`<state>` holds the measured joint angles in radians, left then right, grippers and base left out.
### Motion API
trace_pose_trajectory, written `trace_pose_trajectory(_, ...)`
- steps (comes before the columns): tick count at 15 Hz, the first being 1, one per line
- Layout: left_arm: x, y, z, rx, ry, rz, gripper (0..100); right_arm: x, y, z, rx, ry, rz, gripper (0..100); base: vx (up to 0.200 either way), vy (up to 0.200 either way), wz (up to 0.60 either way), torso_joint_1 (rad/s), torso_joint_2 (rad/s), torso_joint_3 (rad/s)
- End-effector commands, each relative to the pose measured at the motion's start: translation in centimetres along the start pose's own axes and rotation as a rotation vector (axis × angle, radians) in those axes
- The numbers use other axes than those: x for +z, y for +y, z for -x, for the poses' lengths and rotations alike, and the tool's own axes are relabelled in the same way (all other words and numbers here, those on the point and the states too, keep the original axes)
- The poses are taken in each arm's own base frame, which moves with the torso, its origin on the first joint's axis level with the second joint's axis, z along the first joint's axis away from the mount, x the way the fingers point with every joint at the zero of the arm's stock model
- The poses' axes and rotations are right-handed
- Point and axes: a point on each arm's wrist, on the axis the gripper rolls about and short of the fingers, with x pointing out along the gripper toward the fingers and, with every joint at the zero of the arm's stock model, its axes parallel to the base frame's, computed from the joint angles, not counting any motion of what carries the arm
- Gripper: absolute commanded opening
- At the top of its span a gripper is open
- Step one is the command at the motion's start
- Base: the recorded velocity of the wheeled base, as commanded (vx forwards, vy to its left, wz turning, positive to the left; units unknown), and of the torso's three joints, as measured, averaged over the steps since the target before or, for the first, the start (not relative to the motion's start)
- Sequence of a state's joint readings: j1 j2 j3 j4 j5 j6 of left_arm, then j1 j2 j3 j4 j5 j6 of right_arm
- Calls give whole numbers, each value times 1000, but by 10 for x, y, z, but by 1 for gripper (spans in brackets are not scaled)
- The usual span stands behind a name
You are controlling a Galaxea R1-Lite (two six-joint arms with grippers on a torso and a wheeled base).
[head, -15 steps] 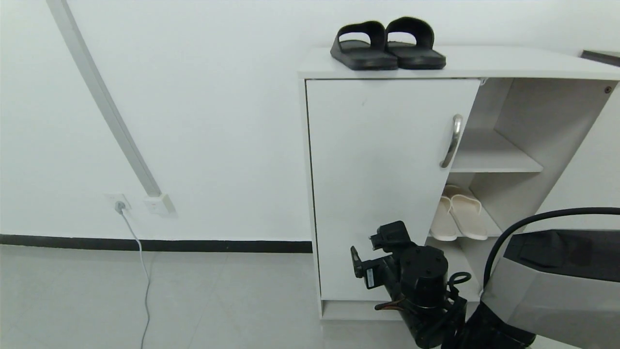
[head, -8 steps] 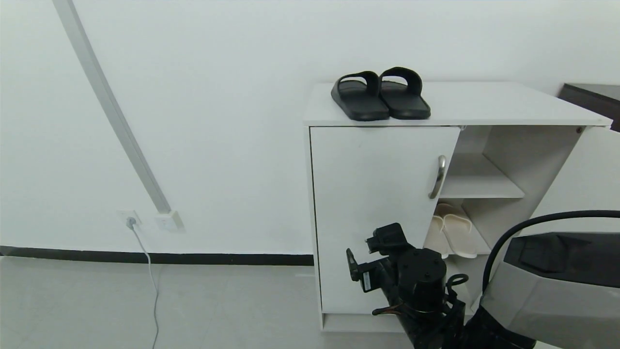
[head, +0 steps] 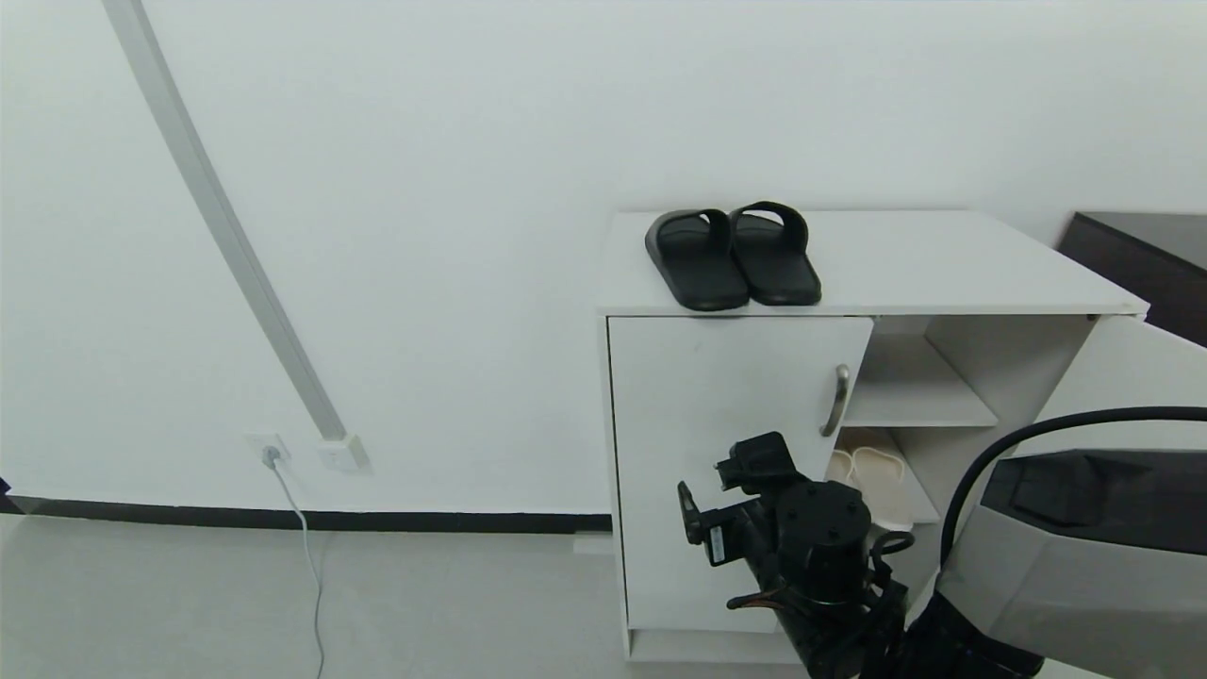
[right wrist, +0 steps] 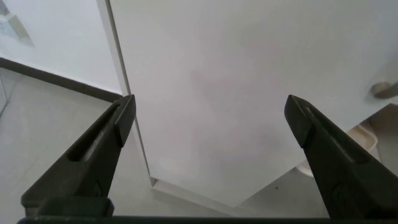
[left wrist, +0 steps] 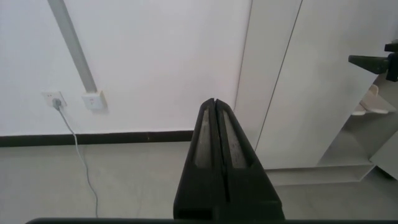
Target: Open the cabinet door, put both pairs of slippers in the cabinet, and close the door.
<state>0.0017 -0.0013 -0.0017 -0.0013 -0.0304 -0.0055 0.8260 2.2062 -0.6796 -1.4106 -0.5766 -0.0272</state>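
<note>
1. Pair of black slide slippers point(head: 734, 255) sits side by side on top of the white cabinet point(head: 943, 259), toward its left front edge.
2. Pair of cream slippers point(head: 882, 476) lies on a lower shelf point(head: 919, 514) inside the right compartment. The right door point(head: 1132, 377) stands open.
3. The left door point(head: 717, 453) is closed, with a curved metal handle point(head: 835, 400) at its inner edge.
4. Right tool point(right wrist: 208, 106): fingers spread wide, empty, facing the left door.
5. Left tool point(left wrist: 214, 102): fingers pressed together, empty, pointing at the wall beside the cabinet's left side.
</note>
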Motion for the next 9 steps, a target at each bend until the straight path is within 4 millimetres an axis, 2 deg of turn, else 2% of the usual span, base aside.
trace_pose_trajectory(1, 0, 0, 0, 0, 1, 1, 0, 0, 0, 0, 1, 0, 1, 100, 0, 0, 0, 183, -500, -320)
trace_pose_trajectory(9, 0, 0, 0, 0, 1, 1, 0, 0, 0, -1, -1, -2, -1, 100, 0, 0, 0, 218, -532, -317)
